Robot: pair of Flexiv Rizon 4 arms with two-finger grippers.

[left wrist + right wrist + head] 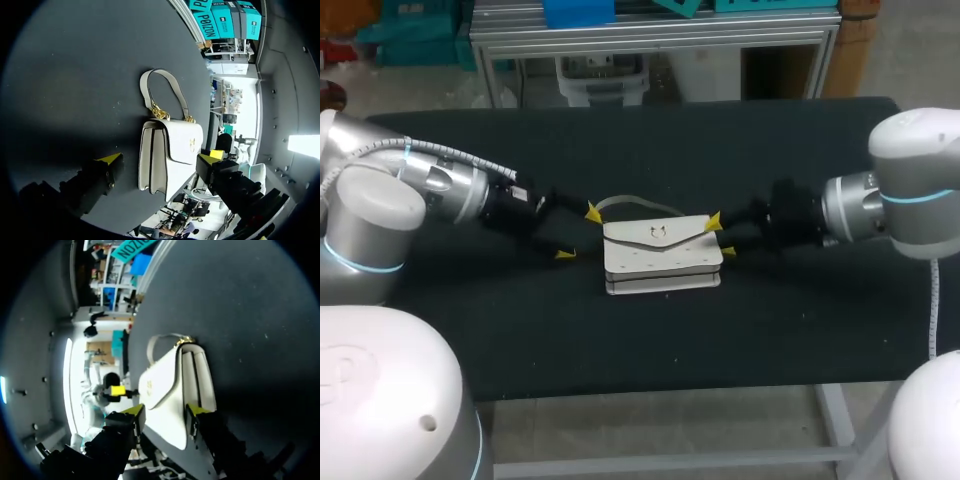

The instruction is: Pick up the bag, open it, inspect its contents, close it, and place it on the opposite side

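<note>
A white handbag (660, 255) lies in the middle of the black table, flap shut, its handle (630, 205) curving out on the far side. My left gripper (578, 233) is just off the bag's left end with its fingers spread wide. In the left wrist view the bag (170, 150) lies ahead of the left gripper (161, 157), and neither fingertip touches it. My right gripper (720, 235) is at the bag's right end. In the right wrist view that end of the bag (170, 390) sits between the half-spread fingers of the right gripper (165, 410), with no firm pinch showing.
The black table (800, 330) stretches out on both sides of the bag. My two arms come in low from the left and right edges. A metal frame (650, 40) stands beyond the far edge.
</note>
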